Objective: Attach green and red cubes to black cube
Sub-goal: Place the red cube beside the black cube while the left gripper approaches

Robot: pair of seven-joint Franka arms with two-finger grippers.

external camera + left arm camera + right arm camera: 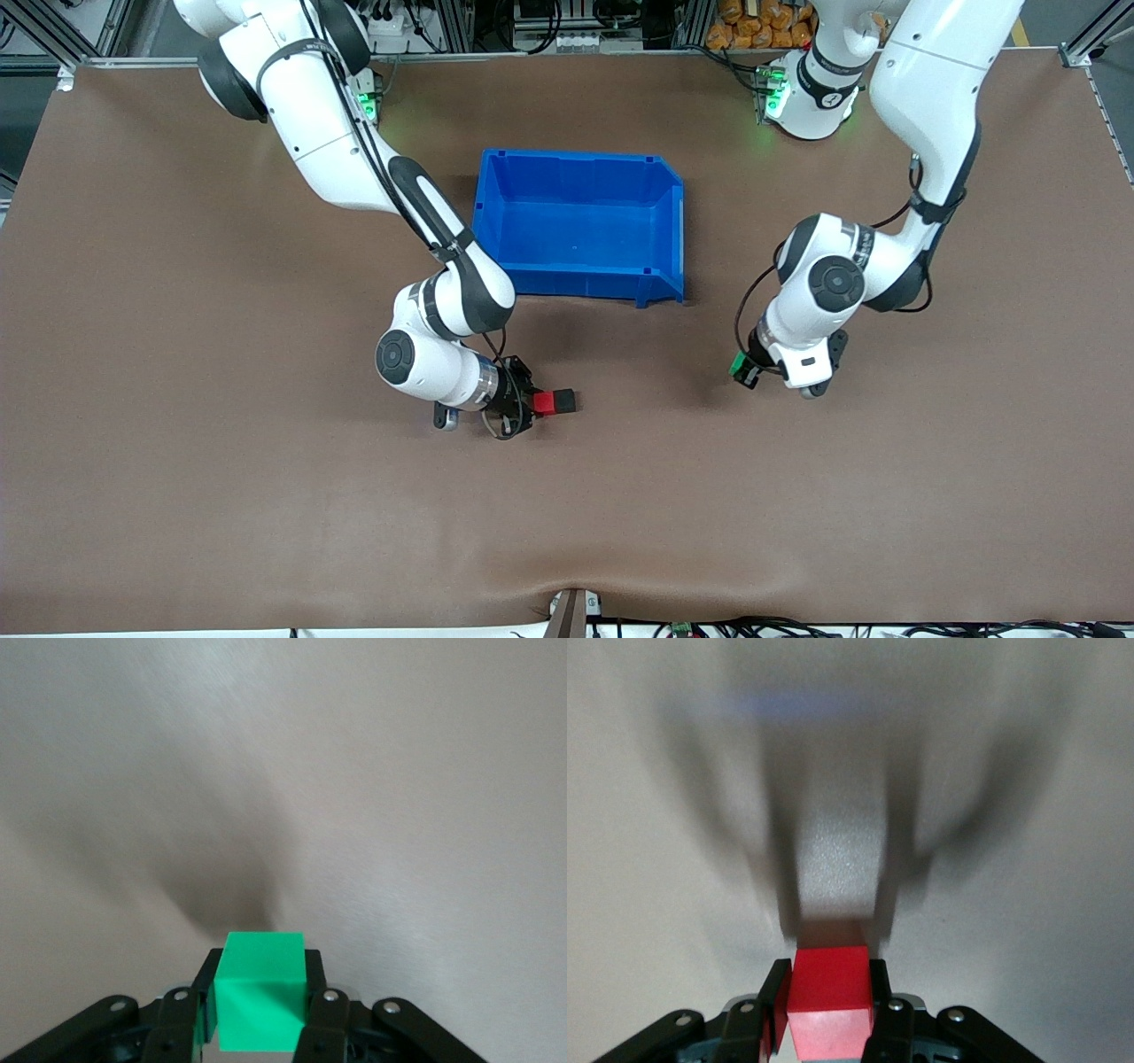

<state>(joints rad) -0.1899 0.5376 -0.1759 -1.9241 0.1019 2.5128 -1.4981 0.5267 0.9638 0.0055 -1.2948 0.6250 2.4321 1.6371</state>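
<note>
Now both arms are holding a cube each, low over the brown tabletop (177, 496). Reaching in from its base, the right gripper (542, 403) is pinching the red cube (543, 404) between its black fingers (778, 990), over the tabletop at a spot nearer to the front camera than the blue bin (580, 226). In the front view a dark block is showing just at the tip of the red cube, touching it; whether that is the black cube or part of a finger cannot be told. In the right wrist view the red cube (830, 999) is sitting squarely between the finger pads, with its shadow lying on the tabletop (1028, 904) below it.

Meanwhile the left gripper (742, 368) is pinching the green cube (737, 365) over the tabletop toward the left arm's end, also nearer to the front camera than the bin and well apart from the red cube. In the left wrist view the green cube (262, 990) is being clamped between the two fingers (316, 1005), and only bare tabletop (399, 771) is showing past it.

The blue bin is standing between the two arms, closer to their bases than either gripper. No brand, label or legible writing is showing on the cubes or the bin.
</note>
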